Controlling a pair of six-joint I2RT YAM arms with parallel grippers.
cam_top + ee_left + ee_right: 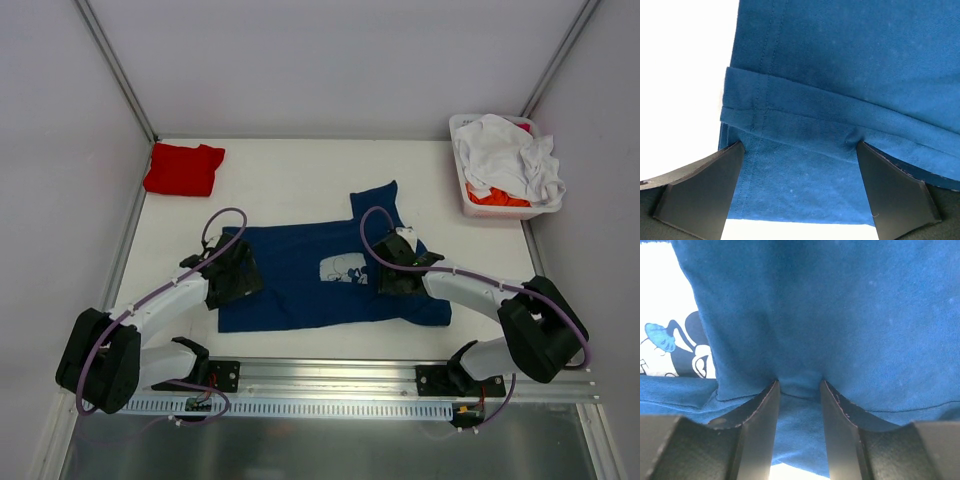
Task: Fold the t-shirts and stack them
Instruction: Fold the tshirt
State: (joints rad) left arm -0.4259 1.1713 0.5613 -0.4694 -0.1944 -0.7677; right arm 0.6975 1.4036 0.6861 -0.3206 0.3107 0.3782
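Navy blue t-shirt (300,285) lies flat on the table (290,170), in the near middle, with both arms reaching onto it.

At the shirt's left end, toward the table's left side, the left gripper (799,145) has its jaws spread as wide as they go. Its two fingers (705,190) straddle a stitched hem that is doubled over on itself. The tips rest against the cloth, and nothing is squeezed between them.

Toward the table's right side, the right gripper (799,382) has its jaws drawn roughly halfway in. They stand apart over the navy cloth, which lies nearly flat between the fingertips. The pale cartoon print (670,352) shows just left of this gripper.

The shirt's long axis runs left to right across the table, parallel to the near edge. One sleeve (380,200) points toward the far edge. The print sits right of the shirt's middle.

A folded red t-shirt (183,168) lies at the table's far-left corner. At the far-right corner a white basket (470,205) holds a crumpled white t-shirt (505,155) on top of an orange t-shirt (495,197).
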